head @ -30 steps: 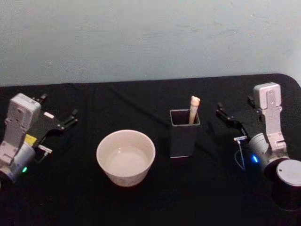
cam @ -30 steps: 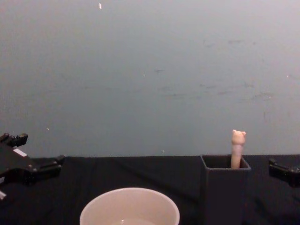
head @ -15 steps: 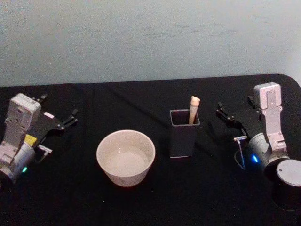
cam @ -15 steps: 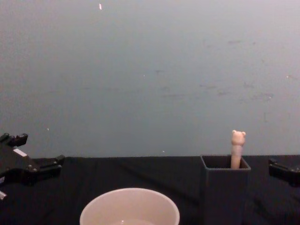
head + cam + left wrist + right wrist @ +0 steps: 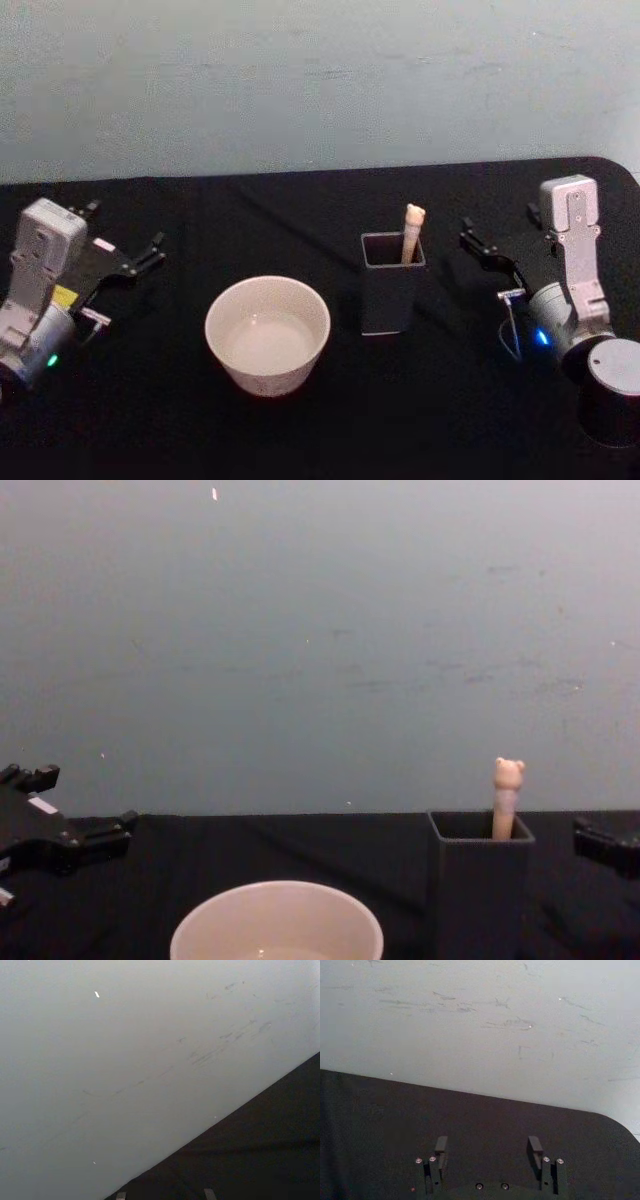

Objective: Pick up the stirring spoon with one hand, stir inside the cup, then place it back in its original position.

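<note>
The stirring spoon [image 5: 411, 232] stands in the dark grey square holder [image 5: 391, 290], right of centre on the table. Its beige bear-head handle [image 5: 508, 798] sticks up above the holder [image 5: 480, 890], and its bowl is hidden inside. The cream-white cup [image 5: 267, 335] sits to the holder's left, and the chest view shows this cup [image 5: 277, 925] low in front. My left gripper [image 5: 125, 226] hangs open at the far left. My right gripper [image 5: 500, 231] is open to the right of the holder. Both grippers [image 5: 488, 1147] [image 5: 165, 1195] hold nothing.
A black cloth covers the table [image 5: 300, 215], which ends at a pale grey-blue wall [image 5: 320, 80] behind. The table's rounded far right corner [image 5: 615, 170] lies just beyond my right arm. Bare cloth lies between the cup and my left gripper.
</note>
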You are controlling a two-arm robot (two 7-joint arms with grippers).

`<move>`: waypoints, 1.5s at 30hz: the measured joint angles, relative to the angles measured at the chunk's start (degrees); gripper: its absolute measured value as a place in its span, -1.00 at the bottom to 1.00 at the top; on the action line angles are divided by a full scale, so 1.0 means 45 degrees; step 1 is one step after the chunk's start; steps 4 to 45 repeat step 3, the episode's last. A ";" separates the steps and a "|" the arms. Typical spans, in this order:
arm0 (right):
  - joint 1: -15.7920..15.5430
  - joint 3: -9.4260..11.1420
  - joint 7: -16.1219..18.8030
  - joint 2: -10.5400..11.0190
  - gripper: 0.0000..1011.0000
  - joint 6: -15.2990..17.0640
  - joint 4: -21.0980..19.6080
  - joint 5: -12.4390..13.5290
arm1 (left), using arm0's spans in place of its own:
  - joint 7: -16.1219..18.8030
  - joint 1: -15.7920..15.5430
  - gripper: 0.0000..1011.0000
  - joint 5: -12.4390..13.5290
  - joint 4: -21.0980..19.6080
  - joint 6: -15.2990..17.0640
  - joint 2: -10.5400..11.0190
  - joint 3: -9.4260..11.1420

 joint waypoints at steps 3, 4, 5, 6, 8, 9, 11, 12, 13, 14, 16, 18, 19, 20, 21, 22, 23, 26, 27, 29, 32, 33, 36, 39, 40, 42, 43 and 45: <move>0.0000 0.0000 0.0000 0.0000 0.98 0.0000 0.0000 0.0000 | 0.0000 0.0001 0.98 0.0000 0.0000 0.0000 0.0000 0.0000; 0.0000 0.0000 0.0000 0.0000 0.98 0.0000 0.0000 0.0000 | 0.0000 0.0001 0.98 0.0000 0.0000 0.0000 0.0000 0.0000; 0.0000 0.0000 0.0000 0.0000 0.98 0.0000 0.0000 0.0000 | 0.0000 0.0001 0.98 0.0000 0.0000 0.0000 0.0000 0.0000; 0.0000 0.0000 0.0000 0.0000 0.98 0.0000 0.0000 0.0000 | 0.0000 0.0001 0.98 0.0000 0.0000 0.0000 0.0000 0.0000; 0.0000 0.0000 0.0000 0.0000 0.98 0.0000 0.0000 0.0000 | 0.0000 0.0001 0.98 0.0000 0.0000 0.0000 0.0000 0.0000; 0.0000 0.0000 0.0000 0.0000 0.98 0.0000 0.0000 0.0000 | 0.0000 0.0001 0.98 0.0000 0.0000 0.0000 0.0000 0.0000; 0.0000 0.0000 0.0000 0.0000 0.98 0.0000 0.0000 0.0000 | 0.0000 0.0001 0.98 0.0000 0.0000 0.0000 0.0000 0.0000; 0.0000 0.0000 0.0000 0.0000 0.98 0.0000 0.0000 0.0000 | 0.0000 0.0001 0.98 0.0000 0.0000 0.0000 0.0000 0.0000; 0.0000 0.0000 0.0000 0.0000 0.98 0.0000 0.0000 0.0000 | 0.0000 0.0001 0.98 0.0000 0.0000 0.0000 0.0000 0.0000; 0.0000 0.0000 0.0000 0.0000 0.98 0.0000 0.0000 0.0000 | 0.0000 0.0001 0.98 0.0000 0.0000 0.0000 0.0000 0.0000; 0.0000 0.0000 0.0000 0.0000 0.98 0.0000 0.0000 0.0000 | 0.0000 0.0001 0.98 0.0000 0.0000 0.0000 0.0000 0.0000; 0.0000 0.0000 0.0000 0.0000 0.98 0.0000 0.0000 0.0000 | 0.0000 0.0001 0.98 0.0000 0.0000 0.0000 0.0000 0.0000; 0.0000 0.0000 0.0000 0.0000 0.98 0.0000 0.0000 0.0000 | 0.0000 0.0001 0.98 0.0000 0.0000 0.0000 0.0000 0.0000; 0.0000 0.0000 0.0000 0.0000 0.98 0.0000 0.0000 0.0000 | 0.0000 0.0001 0.98 0.0000 0.0000 0.0000 0.0000 0.0000; 0.0000 0.0000 0.0000 0.0000 0.98 0.0000 0.0000 0.0000 | 0.0000 0.0001 0.98 0.0000 0.0000 0.0000 0.0000 0.0000; 0.0000 0.0000 0.0000 0.0000 0.98 0.0000 0.0000 0.0000 | 0.0000 0.0001 0.98 0.0000 0.0000 0.0000 0.0000 0.0000; 0.0000 0.0000 0.0000 0.0000 0.98 0.0000 0.0000 0.0000 | 0.0000 0.0001 0.98 0.0000 0.0000 0.0000 0.0000 0.0000; 0.0000 0.0000 0.0000 0.0000 0.98 0.0000 0.0000 0.0000 | 0.0000 0.0001 0.98 0.0000 0.0000 0.0000 0.0000 0.0000; 0.0000 0.0000 0.0000 0.0000 0.98 0.0000 0.0000 0.0000 | 0.0000 0.0001 0.98 0.0000 0.0000 0.0000 0.0000 0.0000; 0.0000 0.0000 0.0000 0.0000 0.98 0.0000 0.0000 0.0000 | 0.0000 0.0001 0.98 0.0000 0.0000 0.0000 0.0000 0.0000; 0.0000 0.0000 0.0000 0.0000 0.98 0.0000 0.0000 0.0000 | 0.0000 0.0001 0.98 0.0000 0.0000 0.0000 0.0000 0.0000; 0.0000 0.0000 0.0000 0.0000 0.98 0.0000 0.0000 0.0000 | 0.0000 0.0001 0.98 0.0000 0.0000 0.0000 0.0000 0.0000; 0.0000 0.0000 0.0000 0.0000 0.98 0.0000 0.0000 0.0000 | 0.0000 0.0001 0.98 0.0000 0.0000 0.0000 0.0000 0.0000; 0.0000 0.0000 0.0000 0.0000 0.98 0.0000 0.0000 0.0000 | 0.0000 0.0001 0.98 0.0000 0.0000 0.0000 0.0000 0.0000; 0.0000 0.0000 0.0000 0.0000 0.98 0.0000 0.0000 0.0000 | 0.0000 0.0001 0.98 0.0000 0.0000 0.0000 0.0000 0.0000; 0.0000 0.0000 0.0000 0.0000 0.98 0.0000 0.0000 0.0000 | 0.0000 0.0001 0.98 0.0000 0.0000 0.0000 0.0000 0.0000; 0.0000 0.0000 0.0000 0.0000 0.98 0.0000 0.0000 0.0000 | 0.0000 0.0001 0.98 0.0000 0.0000 0.0000 0.0000 0.0000; 0.0000 0.0000 0.0000 0.0000 0.98 0.0000 0.0000 0.0000 | 0.0000 0.0001 0.98 0.0000 0.0000 0.0000 0.0000 0.0000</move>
